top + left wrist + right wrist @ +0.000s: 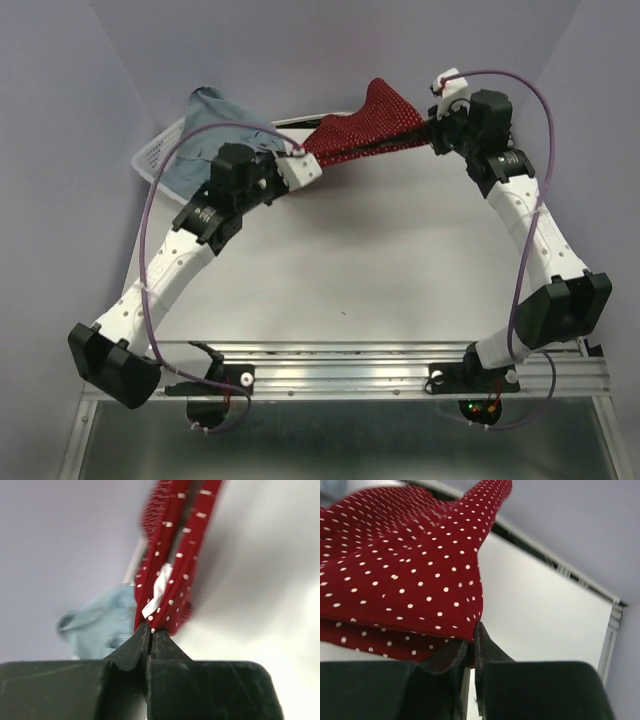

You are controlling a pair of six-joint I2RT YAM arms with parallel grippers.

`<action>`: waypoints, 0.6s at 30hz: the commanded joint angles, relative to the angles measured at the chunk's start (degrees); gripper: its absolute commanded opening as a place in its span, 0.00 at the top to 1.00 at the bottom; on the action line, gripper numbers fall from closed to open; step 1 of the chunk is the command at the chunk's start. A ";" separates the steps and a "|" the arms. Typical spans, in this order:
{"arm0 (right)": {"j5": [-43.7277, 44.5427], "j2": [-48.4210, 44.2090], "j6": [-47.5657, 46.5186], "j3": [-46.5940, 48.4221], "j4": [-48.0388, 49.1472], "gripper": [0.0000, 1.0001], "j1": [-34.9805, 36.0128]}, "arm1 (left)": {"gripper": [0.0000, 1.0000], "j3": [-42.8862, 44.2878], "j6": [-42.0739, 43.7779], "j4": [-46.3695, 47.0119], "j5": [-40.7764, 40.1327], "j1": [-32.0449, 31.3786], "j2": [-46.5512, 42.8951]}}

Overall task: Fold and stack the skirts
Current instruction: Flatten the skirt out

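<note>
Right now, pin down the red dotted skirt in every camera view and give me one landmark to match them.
Top external: red dotted skirt at the far middle, stretched between left gripper and right gripper.
Left wrist: centre top, rising from the shut fingertips.
Right wrist: fills the upper left, pinched at its lower edge.
Shared landmark: the white table, in all three.

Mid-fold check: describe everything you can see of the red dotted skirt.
The red skirt is thin dark red cloth with tiny white dots and a small white tag at one edge. Layered and creased, it hangs stretched between both hands over the far side of the table, one corner peaking upward. The left hand pinches the edge by the tag; the right hand pinches the opposite end.
</note>
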 commanded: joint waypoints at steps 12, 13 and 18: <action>-4.49 -8.39 -28.18 -29.37 -11.21 0.03 -14.35 | 0.03 -7.60 -12.43 -12.94 29.10 -20.21 -1.52; -4.58 -8.39 -27.66 -28.67 -12.09 0.04 -14.35 | 0.07 -6.98 -13.32 -12.76 27.78 -20.04 -1.00; -17.56 -3.57 -14.32 -16.28 -25.09 0.23 -13.65 | 0.30 -6.36 -19.56 -8.28 21.89 -10.04 2.07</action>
